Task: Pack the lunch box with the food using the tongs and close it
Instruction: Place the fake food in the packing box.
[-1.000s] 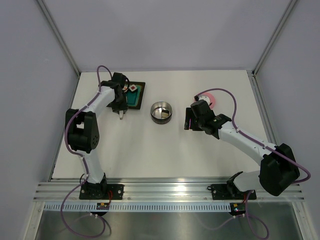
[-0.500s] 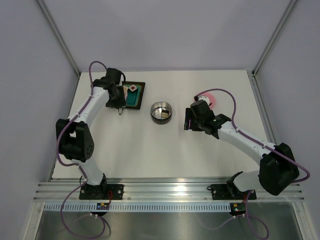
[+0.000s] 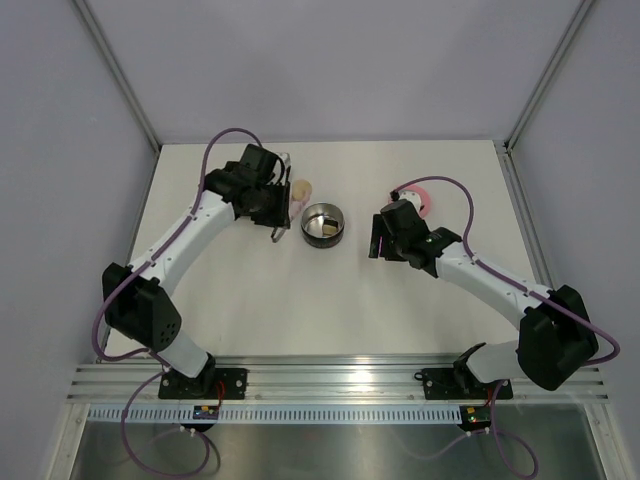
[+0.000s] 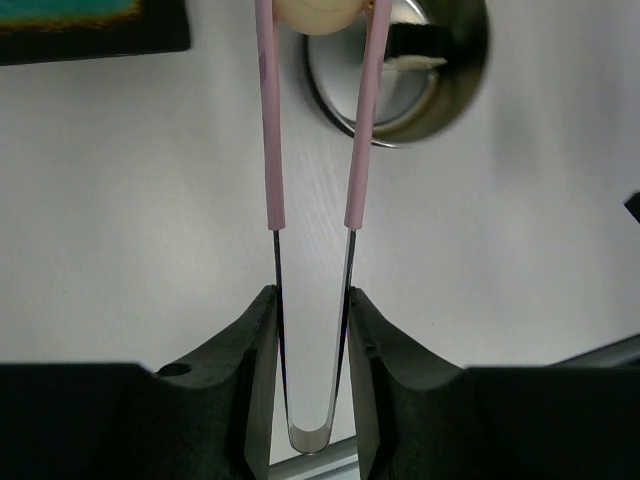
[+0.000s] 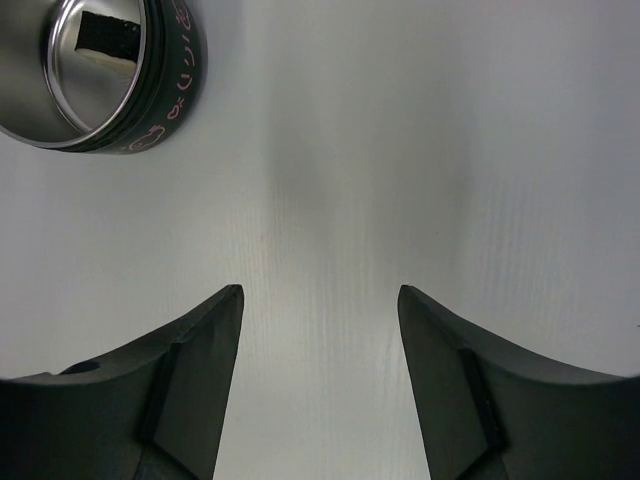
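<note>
- Clamping the tongs (image 4: 268, 150) near their joined end with the left fingers (image 4: 245, 370), tong arms squeezed partway.
- Pinching a cream food lump (image 3: 299, 190) between the pink tong tips, right by the lunch box (image 3: 323, 240) rim at its 11 o'clock in the top view.
- Sitting mid-counter (image 3: 300, 300) with the lid off; pink lid (image 3: 422, 192) at the box's 2 o'clock, partly behind the right arm.
- Holding the right fingers (image 5: 200, 360) open on nothing, over bare counter at the box's 3 o'clock.
- Showing a black tray (image 4: 90, 35) at 11 o'clock in the left wrist view.
</note>
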Available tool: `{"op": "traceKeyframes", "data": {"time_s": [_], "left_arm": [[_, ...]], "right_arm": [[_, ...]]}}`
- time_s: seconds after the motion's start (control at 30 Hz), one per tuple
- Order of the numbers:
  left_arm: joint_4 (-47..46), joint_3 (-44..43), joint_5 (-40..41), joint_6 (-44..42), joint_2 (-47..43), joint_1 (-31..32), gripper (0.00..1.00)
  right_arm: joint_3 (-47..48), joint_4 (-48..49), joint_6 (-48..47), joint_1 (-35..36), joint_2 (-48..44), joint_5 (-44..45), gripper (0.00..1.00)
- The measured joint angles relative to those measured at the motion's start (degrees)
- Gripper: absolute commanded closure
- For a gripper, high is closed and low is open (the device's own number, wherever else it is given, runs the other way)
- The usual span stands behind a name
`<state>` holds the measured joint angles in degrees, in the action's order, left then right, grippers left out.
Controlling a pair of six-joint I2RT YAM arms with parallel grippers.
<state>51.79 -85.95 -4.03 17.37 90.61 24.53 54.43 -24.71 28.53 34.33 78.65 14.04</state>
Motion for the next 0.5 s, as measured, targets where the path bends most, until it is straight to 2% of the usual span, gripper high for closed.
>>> {"op": "traceKeyframes", "data": {"time_s": [0.13,0.5], "left_arm": [[0.04,0.31,-3.54,-0.07,0.24,4.98,1.00],[-1.27,2.12,-6.67,0.55,2.80,6.69,1.00]], "right_arm": [[-0.13,0.02,0.35,0.00,-2.01,1.64,0.28],[-1.95,0.37,1.07,0.00,-4.79,3.06,0.28]]}}
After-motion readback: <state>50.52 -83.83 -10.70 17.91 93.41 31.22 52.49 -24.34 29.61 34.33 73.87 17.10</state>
